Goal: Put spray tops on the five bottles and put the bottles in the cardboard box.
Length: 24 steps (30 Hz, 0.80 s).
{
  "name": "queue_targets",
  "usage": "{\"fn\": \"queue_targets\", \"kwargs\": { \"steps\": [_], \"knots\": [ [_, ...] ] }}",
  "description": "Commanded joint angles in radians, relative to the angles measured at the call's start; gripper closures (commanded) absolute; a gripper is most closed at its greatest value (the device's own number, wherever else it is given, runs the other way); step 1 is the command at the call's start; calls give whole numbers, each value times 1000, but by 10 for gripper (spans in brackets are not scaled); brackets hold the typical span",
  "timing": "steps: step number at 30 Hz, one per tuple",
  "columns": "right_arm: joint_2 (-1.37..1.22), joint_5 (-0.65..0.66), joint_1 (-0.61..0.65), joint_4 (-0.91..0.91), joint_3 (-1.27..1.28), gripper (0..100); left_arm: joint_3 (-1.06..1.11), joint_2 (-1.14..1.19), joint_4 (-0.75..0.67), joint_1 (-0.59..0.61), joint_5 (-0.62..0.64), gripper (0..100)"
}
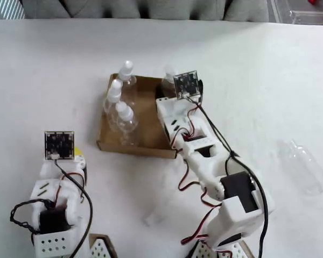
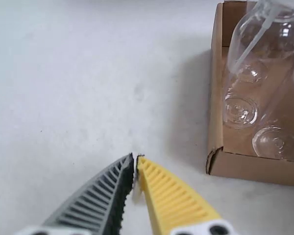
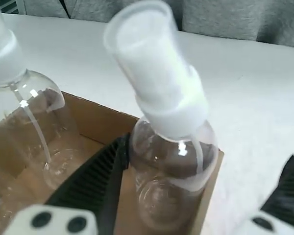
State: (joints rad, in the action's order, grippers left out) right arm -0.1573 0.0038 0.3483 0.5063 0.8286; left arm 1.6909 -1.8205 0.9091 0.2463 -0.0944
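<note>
Right tool (image 3: 208, 156): My right tool is open wide and grips nothing. One black jaw sits close against a bottle's side, and the other is well clear of it.
Bottle at the right tool (image 3: 171, 147): A clear bottle with its white spray top on stands between my open jaws, inside the far right corner of the cardboard box. I judge it is being let go here, and the wide opening lets me back off without knocking it.
Cardboard box (image 1: 148, 121): It is a shallow brown tray on the white worktop (image 1: 54, 70), directly under my right tool and just ahead of my left tool to one side.
Three capped bottles (image 1: 118, 102): They stand close together at the side of the box away from my right tool. That leaves room in the corner beside me.
Left tool (image 2: 135, 161): The grey and yellow jaws are closed tip to tip and empty, low over bare worktop. It looks parked out of the way.
Last bottle (image 1: 307, 166): It lies on its side on the worktop, well behind my right tool and outward from it. It appears to have no top on.
Stage: By my count four bottles are boxed and one is left to cap and pack.
</note>
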Motion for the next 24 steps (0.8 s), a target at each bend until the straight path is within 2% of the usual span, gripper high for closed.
{"fn": "queue_targets", "kwargs": {
  "steps": [1, 6, 12, 16, 24],
  "knots": [
    [47, -9, -4, 79, 3, 608, 2, -4, -31, -15, -9, 980],
    [45, -9, 1, 197, 44, 608, 2, -4, -31, -15, -9, 980],
    [38, -6, 1, 197, 43, 608, 2, -4, -31, -15, -9, 980],
    [35, 98, 5, 194, 48, 608, 2, -4, -31, -15, -9, 980],
    [35, 101, 15, 193, 66, 608, 2, -4, -32, -15, -9, 980]
  ]
}}
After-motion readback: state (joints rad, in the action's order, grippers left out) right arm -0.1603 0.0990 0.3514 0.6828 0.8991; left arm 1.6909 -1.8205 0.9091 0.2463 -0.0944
